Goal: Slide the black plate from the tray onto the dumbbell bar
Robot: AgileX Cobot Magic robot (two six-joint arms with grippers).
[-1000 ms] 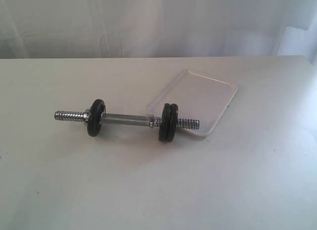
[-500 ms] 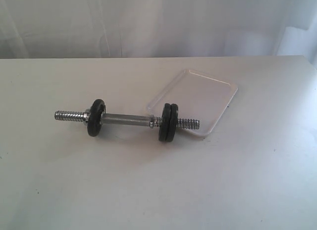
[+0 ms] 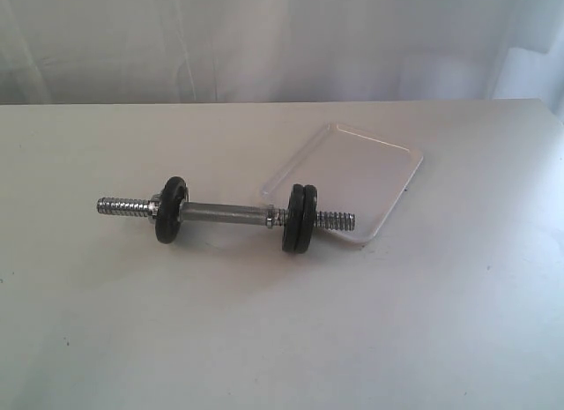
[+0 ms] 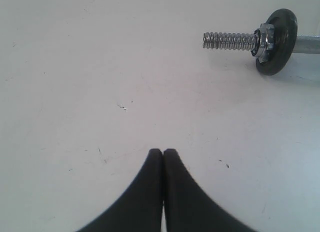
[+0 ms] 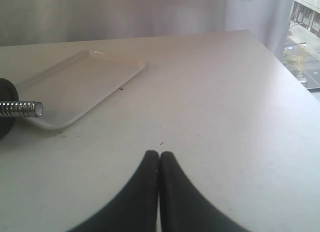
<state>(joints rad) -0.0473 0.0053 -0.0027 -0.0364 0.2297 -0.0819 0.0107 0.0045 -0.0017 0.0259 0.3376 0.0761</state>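
The white bench (image 3: pixel 264 339) carries a glossy tray (image 3: pixel 352 167). The chrome dumbbell bar (image 3: pixel 231 216) lies beside it, with one threaded end over its rim. Paired black plates (image 3: pixel 300 219) sit on that end and a single black plate (image 3: pixel 170 211) sits towards the other. The left gripper (image 4: pixel 163 153) and right gripper (image 5: pixel 159 154) hover, jaws pressed together.

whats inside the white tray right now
No plate or anything else shows on the tray's visible floor. In the exterior view the dumbbell bar and two of its black discs cover the tray's near edge, so that strip is hidden.
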